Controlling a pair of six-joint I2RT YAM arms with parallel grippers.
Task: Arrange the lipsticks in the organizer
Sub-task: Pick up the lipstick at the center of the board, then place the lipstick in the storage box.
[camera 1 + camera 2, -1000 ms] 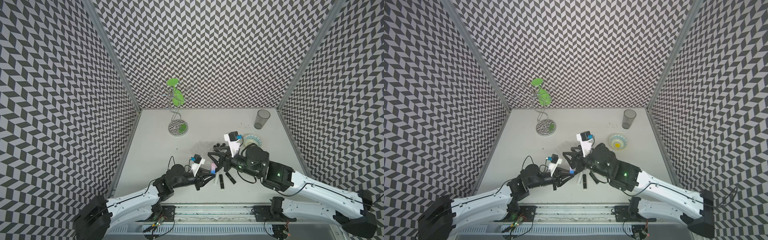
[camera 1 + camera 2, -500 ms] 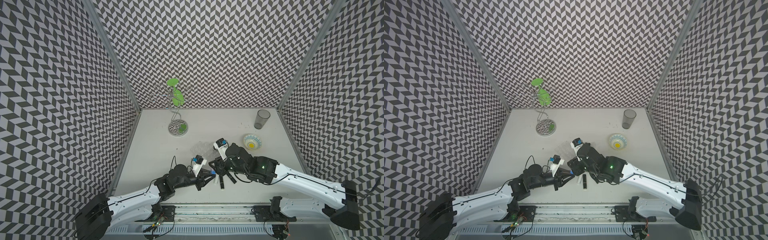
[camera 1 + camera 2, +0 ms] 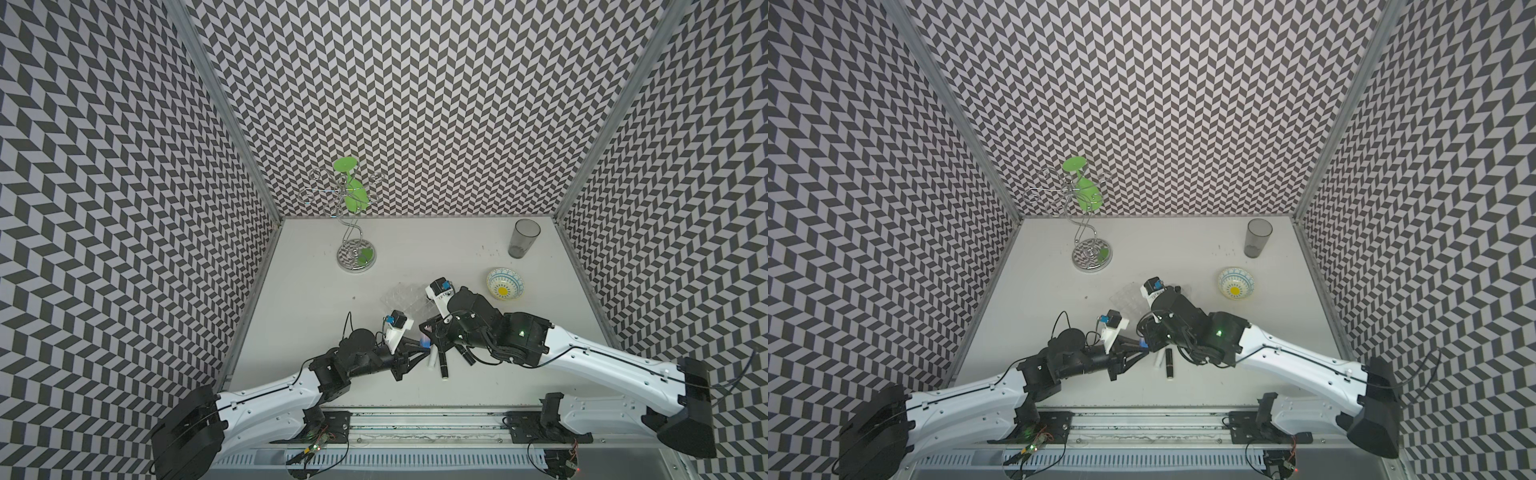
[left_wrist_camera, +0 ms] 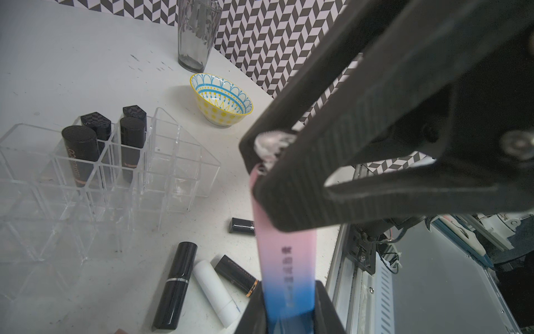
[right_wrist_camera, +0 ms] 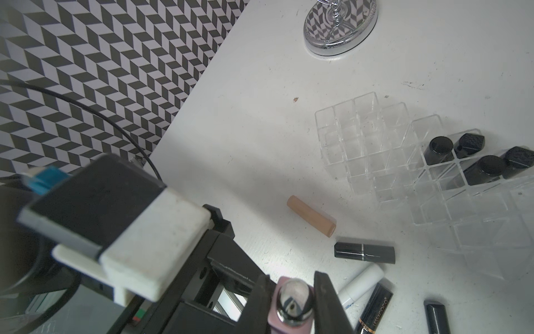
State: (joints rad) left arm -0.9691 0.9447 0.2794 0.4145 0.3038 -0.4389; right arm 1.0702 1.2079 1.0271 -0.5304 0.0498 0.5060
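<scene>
The pink-to-blue lipstick (image 4: 284, 260) hangs above the table between both arms. My left gripper (image 4: 289, 309) is shut on its blue end. My right gripper (image 5: 291, 300) is shut on its pink end (image 5: 290, 313). In both top views the two grippers meet at the blue tip (image 3: 424, 341) (image 3: 1143, 343), in front of the clear organizer (image 3: 405, 295) (image 3: 1123, 299). Several black lipsticks (image 4: 79, 147) (image 5: 439, 150) stand in the organizer's (image 4: 179, 162) cells. Loose on the table lie a white lipstick (image 4: 215, 292), a tan one (image 5: 312, 215) and several black ones (image 4: 176, 283) (image 5: 364, 253).
A grey tumbler (image 3: 523, 239) stands at the back right, with a blue-and-yellow bowl (image 3: 505, 283) in front of it. A wire stand with a green glass (image 3: 355, 257) is at the back left. A metal rail (image 4: 361, 260) runs along the table's front edge.
My right gripper has come down and closed on the pink end of the lipstick. The left arm has hardly moved.
</scene>
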